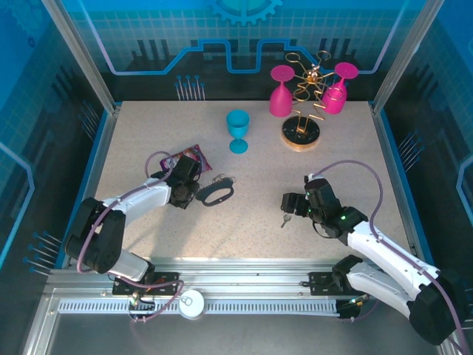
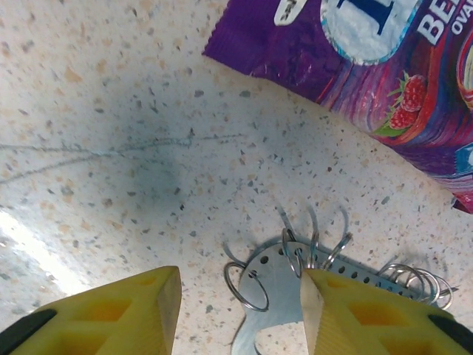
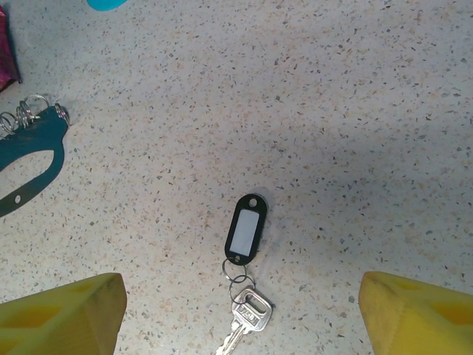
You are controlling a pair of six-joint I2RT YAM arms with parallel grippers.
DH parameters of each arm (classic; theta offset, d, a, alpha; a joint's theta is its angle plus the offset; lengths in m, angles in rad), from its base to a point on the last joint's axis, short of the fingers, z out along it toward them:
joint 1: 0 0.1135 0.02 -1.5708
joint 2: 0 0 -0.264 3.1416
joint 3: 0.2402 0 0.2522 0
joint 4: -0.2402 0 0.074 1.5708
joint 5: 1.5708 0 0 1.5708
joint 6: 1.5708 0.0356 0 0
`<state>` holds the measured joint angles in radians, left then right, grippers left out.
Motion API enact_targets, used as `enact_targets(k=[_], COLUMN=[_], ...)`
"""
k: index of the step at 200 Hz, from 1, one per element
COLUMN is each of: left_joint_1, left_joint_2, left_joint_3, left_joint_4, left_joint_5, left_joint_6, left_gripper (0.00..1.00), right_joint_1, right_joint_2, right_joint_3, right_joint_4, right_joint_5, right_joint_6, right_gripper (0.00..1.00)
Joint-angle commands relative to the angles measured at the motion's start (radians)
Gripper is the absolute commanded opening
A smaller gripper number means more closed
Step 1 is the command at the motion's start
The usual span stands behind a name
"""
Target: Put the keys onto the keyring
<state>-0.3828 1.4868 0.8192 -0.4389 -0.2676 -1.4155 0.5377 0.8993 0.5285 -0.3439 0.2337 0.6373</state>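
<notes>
Grey keyring (image 2: 273, 292) lies on the counter (image 1: 259, 222) inside your half-open left claw (image 2: 240, 277), not yet gripped; right claw (image 3: 238, 288) gapes empty over the keys (image 3: 245, 225). Grasping step: next, pinch both squarely.

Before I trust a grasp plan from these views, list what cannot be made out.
Left wrist view: the keyring runs off the bottom edge, and a yellow finger covers its right side.
Right wrist view: the keys lose the blade tip at the bottom edge.
Top view: the keys are too small to tell key from tag.
</notes>
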Motion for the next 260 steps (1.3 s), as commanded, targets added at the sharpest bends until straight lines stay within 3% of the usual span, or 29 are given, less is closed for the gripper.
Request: enact_targets(k=[1,52,138,260], left_joint_1=[0.01,0.014,0.016,0.047], left_joint_2=[0.027,0.058,0.045,0.084], left_joint_3=[0.002,-0.006,-0.033,-0.042], left_joint_4=[0.036,0.059,0.041,0.092], left_joint_5=[0.062,0.104,0.082,0.142], left_joint_6=[-0.078,-0.13,-0.204,-0.211], left_gripper=[0.46,0.41,0.33,0.29], right_joint_1=[0.008,0.008,0.009,0.008], right_joint_2=[-0.011,-0.013,-0.022,-0.04], right_joint_3=[-0.006,0.0,-0.006,-0.01], right_joint_4=[-0.009,-0.02,-0.027,-0.035], right_joint_5=[0.003,0.002,-0.001,0.003], right_joint_6=[0.022,0.024,0.03,0.032], right_gripper=[0.83,0.83,0.83,0.83])
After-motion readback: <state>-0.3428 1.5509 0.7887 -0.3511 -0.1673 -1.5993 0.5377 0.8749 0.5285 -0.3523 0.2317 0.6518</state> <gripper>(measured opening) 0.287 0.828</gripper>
